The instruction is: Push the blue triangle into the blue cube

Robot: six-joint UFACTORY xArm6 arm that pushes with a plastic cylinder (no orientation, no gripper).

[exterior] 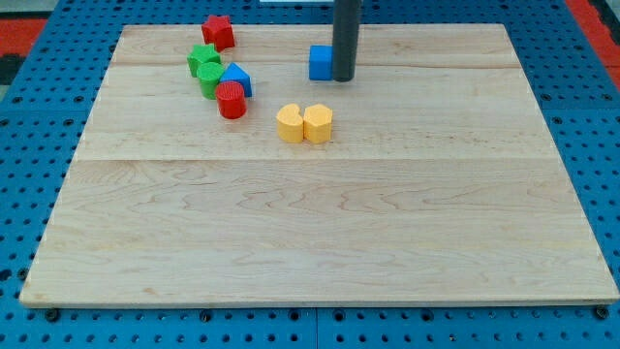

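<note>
The blue triangle [237,78] lies at the upper left of the wooden board [320,213], wedged between a green block [210,81] on its left and a red cylinder [231,100] just below it. The blue cube [321,62] sits near the view's top centre, well to the right of the triangle. My tip [343,79] stands right against the cube's right side, on the side away from the triangle. The dark rod rises out of the view's top.
A red star [218,31] lies near the top edge, above a green star [203,60]. Two yellow blocks [290,123] [318,123] touch side by side below the cube. A blue pegboard [39,58] surrounds the board.
</note>
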